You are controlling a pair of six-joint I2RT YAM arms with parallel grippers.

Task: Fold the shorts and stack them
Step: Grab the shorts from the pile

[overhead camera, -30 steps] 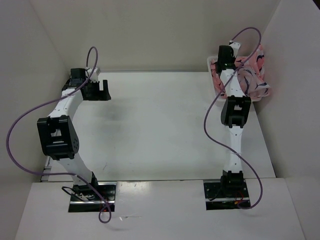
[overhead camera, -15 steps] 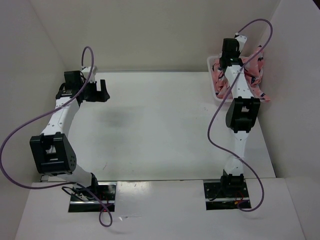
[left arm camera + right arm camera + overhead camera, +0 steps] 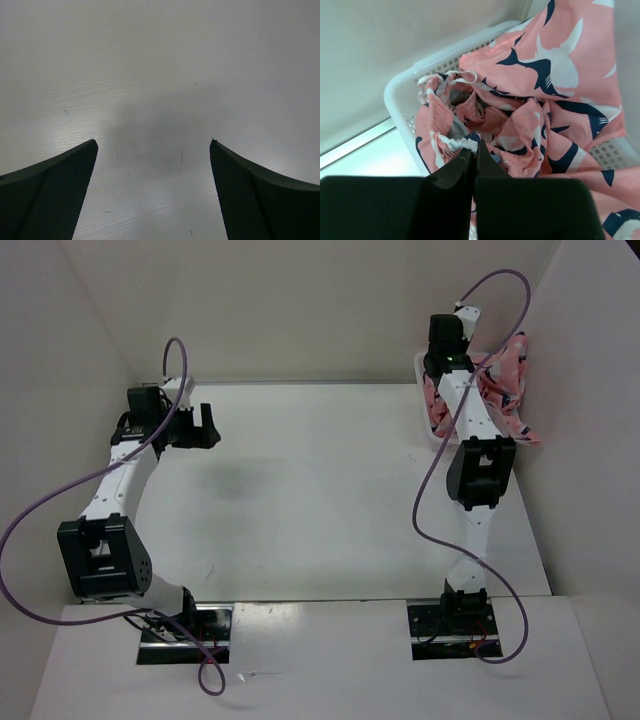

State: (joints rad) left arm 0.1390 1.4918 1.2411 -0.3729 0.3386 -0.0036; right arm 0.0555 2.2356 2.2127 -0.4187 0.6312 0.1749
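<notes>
Pinching: right fingers closed on soft crumpled shorts in white mesh basket | left fingers spread wide, empty

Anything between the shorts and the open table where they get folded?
Only the wall of the white basket: the shorts lie inside it and drape over the rim, so they must lift clear. The right gripper is shut at their waistband. Beyond that nothing visible intervenes; the left gripper stands open at the far left.
</notes>
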